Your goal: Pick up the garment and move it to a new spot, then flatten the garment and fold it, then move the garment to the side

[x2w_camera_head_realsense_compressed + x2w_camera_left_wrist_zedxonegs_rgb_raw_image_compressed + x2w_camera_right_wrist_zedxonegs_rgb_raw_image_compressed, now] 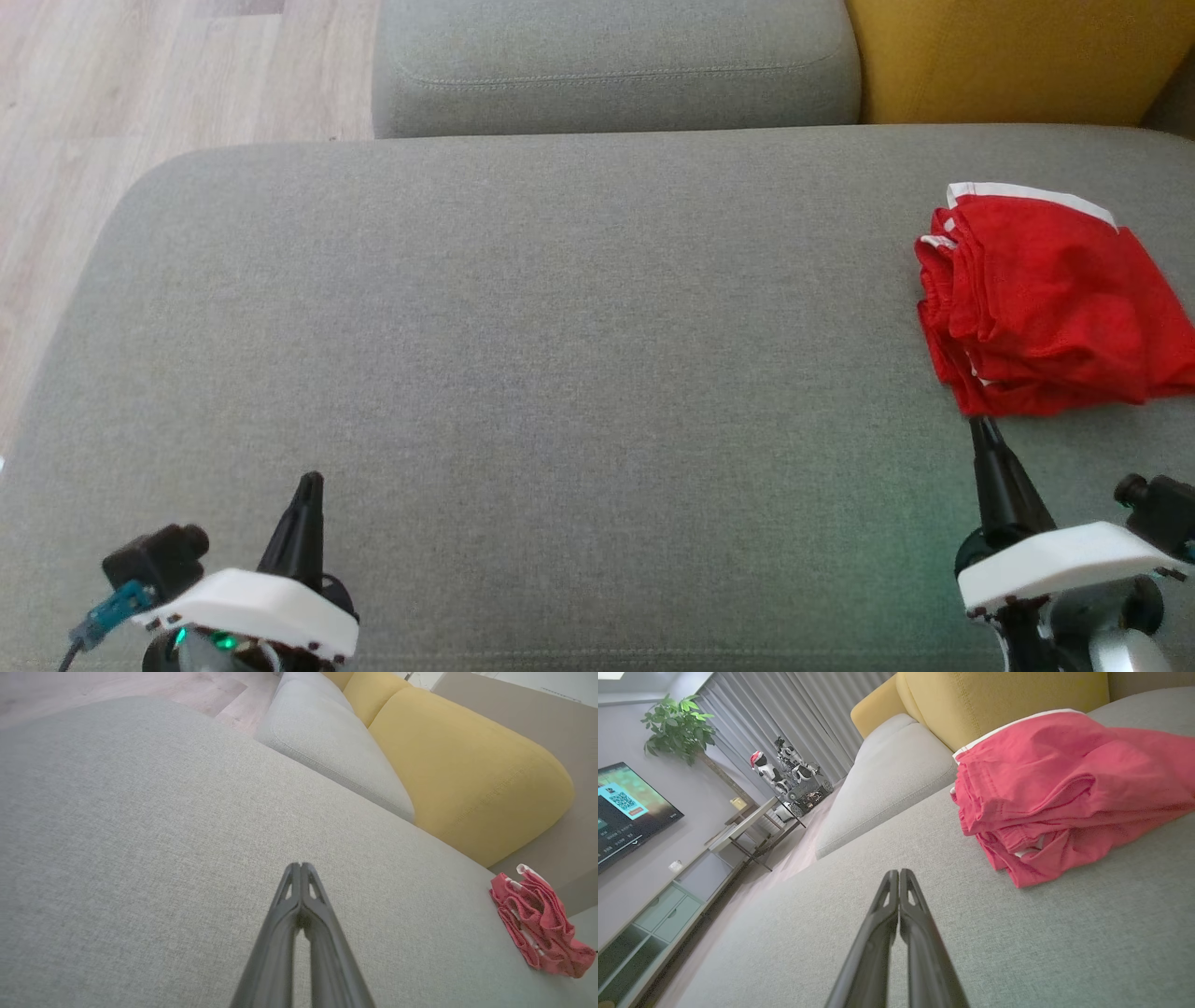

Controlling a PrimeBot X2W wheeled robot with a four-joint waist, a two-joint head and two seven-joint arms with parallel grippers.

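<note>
grey sofa (523, 308), left gripper (309, 480) closed empty, right gripper (981, 427) closed near garment (1046, 299)

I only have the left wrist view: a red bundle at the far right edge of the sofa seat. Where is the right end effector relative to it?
Observer: In the head view the right end effector is shut, with its tip right at the near edge of the red garment. I cannot tell whether they touch.
Operator: Is it folded or just bunched up?
Observer: From the head view it looks folded. Its top is one fairly flat panel, with a white trim along the far edge.
Operator: What is across the room?
Observer: The right wrist view shows a television on the wall.
</note>
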